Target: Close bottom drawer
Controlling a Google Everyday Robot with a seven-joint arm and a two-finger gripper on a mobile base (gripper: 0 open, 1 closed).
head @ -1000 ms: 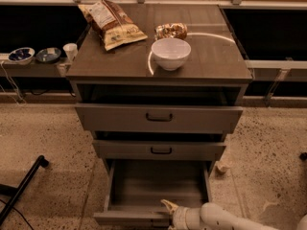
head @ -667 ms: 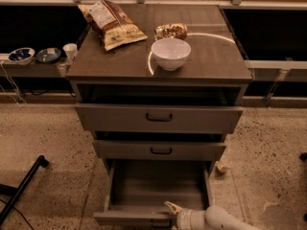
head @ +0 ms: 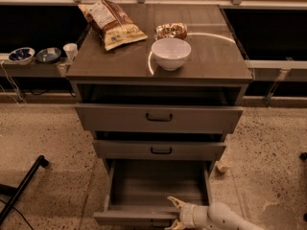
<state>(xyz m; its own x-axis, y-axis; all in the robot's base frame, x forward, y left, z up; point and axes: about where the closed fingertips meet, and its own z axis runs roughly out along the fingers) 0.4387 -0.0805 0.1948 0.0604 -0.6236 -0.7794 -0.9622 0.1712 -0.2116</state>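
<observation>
Camera view: bottom drawer [head: 158, 188] stands pulled far out at lower centre, so the closing is not yet done.
Boxy cabinet [head: 158, 116] of matte grey-brown wood, glossy worktop [head: 211, 56]; the deep drawer box shows a bare floor and a slim front panel. The rounded white gripper [head: 171, 213] sits at that panel, fingers [head: 175, 202] apart astride its edge; the whole inward push remains.

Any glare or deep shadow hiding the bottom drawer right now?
Camera view: a bright arc of glare curves across the cabinet top past the white bowl; the bottom drawer is dim inside but readable; the gripper sits at its front panel.
</observation>
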